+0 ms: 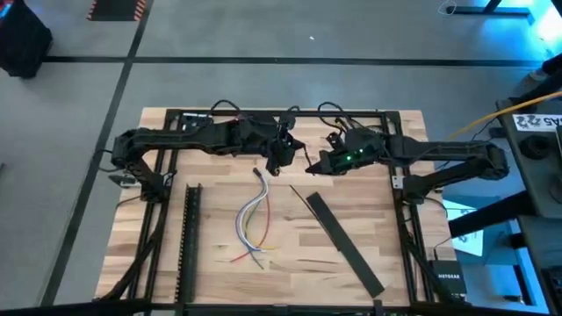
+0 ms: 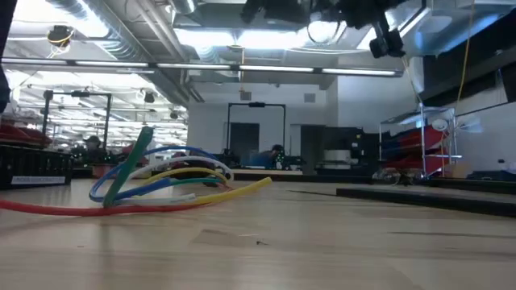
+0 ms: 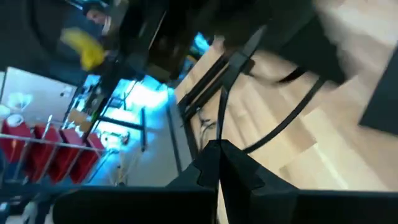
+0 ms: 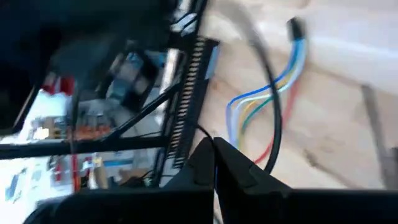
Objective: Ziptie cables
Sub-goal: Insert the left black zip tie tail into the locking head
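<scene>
High view: both arms reach in over the far half of the wooden table; left gripper and right gripper hang close together, near the centre, above the far end of the cables. Cables lie loose mid-table, ends fanning toward the near edge, nothing touching them from this angle. A long flat black bar lies diagonally to the right of them, a black comb-like rail to the left. Low view: cables rest on the table as a low arched bundle, blue, green, yellow, white and red strands; the grippers are up out of frame, only arm hardware along the top edge. Left wrist view: left gripper has its fingers pressed together on a thin black zip tie that loops away over the wood. Right wrist view: right gripper likewise pinched, a thin dark zip tie arcing from its tips; cables lie beyond it on the table, beside the rail.
</scene>
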